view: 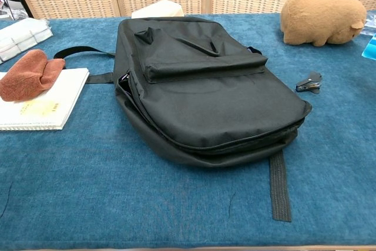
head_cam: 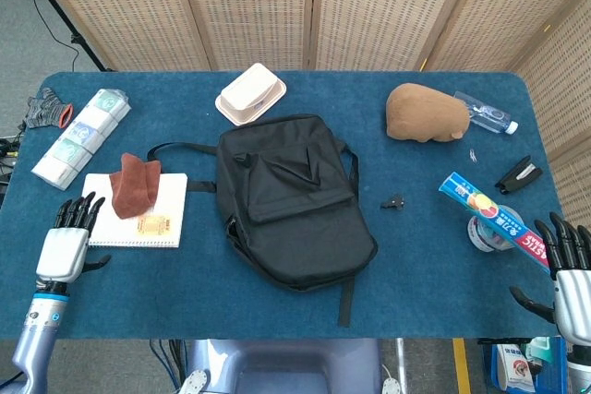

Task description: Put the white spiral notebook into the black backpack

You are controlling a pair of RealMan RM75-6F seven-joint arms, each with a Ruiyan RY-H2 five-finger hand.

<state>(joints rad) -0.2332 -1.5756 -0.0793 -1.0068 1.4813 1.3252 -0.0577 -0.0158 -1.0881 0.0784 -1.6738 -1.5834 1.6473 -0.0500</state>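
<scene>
While the left robot hand (head_cam: pixel 66 244) hovers with fingers spread and nothing in it at the near-left corner of the notebook (head_cam: pixel 132 212), the right robot hand (head_cam: pixel 571 272) sits just as open and empty at the bench's (head_cam: pixel 425 265) far right edge, beside a plastic wrap box (head_cam: pixel 489 220). That white spiral notebook lies flat on the blue bench with a rust-brown cloth (head_cam: pixel 134 184) on top, just left of the black backpack (head_cam: pixel 291 198), which rests centre-bench. Beyond it sits a brown plush toy (head_cam: pixel 427 113).
</scene>
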